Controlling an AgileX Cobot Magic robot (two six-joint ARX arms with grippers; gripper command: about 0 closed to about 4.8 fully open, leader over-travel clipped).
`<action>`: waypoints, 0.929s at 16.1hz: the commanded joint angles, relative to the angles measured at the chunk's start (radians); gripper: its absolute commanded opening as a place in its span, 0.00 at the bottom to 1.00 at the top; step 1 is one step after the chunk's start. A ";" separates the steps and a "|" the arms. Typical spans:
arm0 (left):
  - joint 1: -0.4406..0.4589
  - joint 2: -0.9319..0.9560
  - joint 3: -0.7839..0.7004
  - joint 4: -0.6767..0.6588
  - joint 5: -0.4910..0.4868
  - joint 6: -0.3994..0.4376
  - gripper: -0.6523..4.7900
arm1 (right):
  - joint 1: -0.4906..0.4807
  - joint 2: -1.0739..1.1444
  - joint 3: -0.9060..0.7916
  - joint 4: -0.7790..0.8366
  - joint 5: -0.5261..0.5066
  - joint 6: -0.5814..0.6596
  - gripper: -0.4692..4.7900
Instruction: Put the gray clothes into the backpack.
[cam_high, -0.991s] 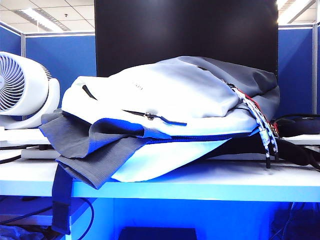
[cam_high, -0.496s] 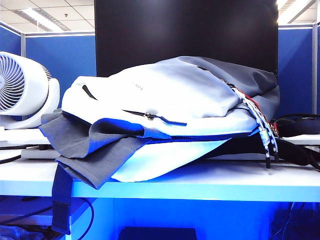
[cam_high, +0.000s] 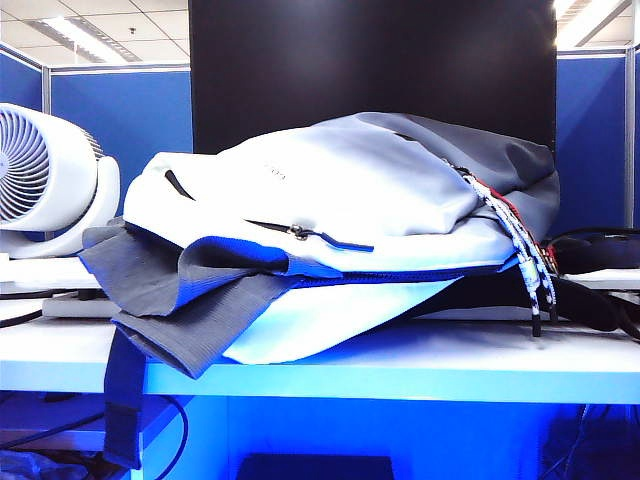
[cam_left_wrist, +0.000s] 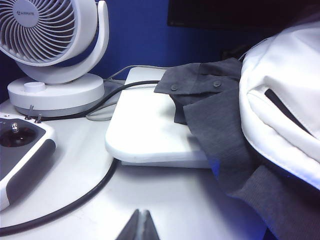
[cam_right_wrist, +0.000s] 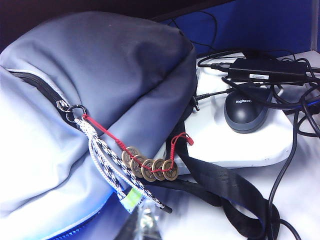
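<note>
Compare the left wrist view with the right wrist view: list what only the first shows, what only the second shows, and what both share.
Only the left wrist view: the white fan, a black cable on the table, a white board, and the gray clothes spilling from the backpack, with the left gripper shut.

Only the right wrist view: the backpack's gray panel, a string of coins on a red cord, speckled cords, a black strap, a computer mouse and a power adapter, with the right gripper shut.

Both: the backpack and a shut gripper near it.
</note>
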 joint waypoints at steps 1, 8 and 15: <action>0.000 -0.002 0.001 0.012 0.005 0.003 0.11 | 0.000 0.000 0.001 0.012 0.005 0.002 0.09; 0.000 -0.002 0.001 0.012 0.005 0.003 0.11 | 0.000 0.000 0.001 0.012 0.005 0.002 0.09; 0.000 -0.002 0.001 0.011 0.005 0.003 0.11 | -0.003 -0.091 -0.010 -0.040 -0.002 -0.204 0.09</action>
